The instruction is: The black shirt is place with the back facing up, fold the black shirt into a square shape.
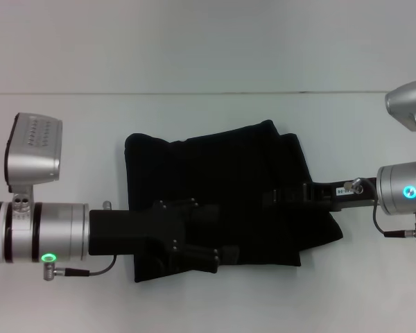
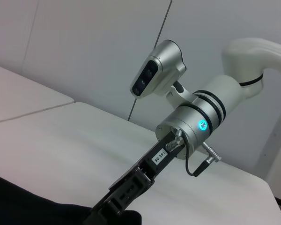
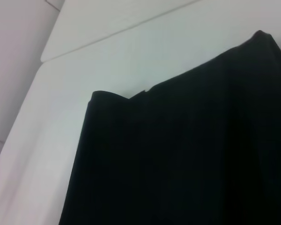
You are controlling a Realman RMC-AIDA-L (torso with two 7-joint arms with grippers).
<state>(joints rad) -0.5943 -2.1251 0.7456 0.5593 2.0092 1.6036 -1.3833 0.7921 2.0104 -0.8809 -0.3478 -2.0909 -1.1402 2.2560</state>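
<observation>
From the head camera, I am seeing the black shirt lying folded into a rough rectangle near the middle of the white table, its far edge wavy and its right side bulging out past the near corner. I am watching the left gripper reaching in from the left and sitting over the near edge of the shirt; black on black is hiding its fingers, so I cannot tell whether they are released or clenched. I am watching the right gripper reaching in from the right and lying over the middle of the fabric, and its state is just as unclear to me against the dark cloth.

Through the left wrist camera, I am looking across the table at the right arm, with its silver wrist and glowing blue ring. The right gripper is pointing down towards the shirt, which is filling the lower corner as a dark mass. Its tips are sinking out of view at the cloth, so I still cannot tell how they stand.

Through the right wrist camera, I am seeing only the shirt spreading over most of the picture, with the pale table beside it and a rounded folded corner showing at the cloth's edge.
</observation>
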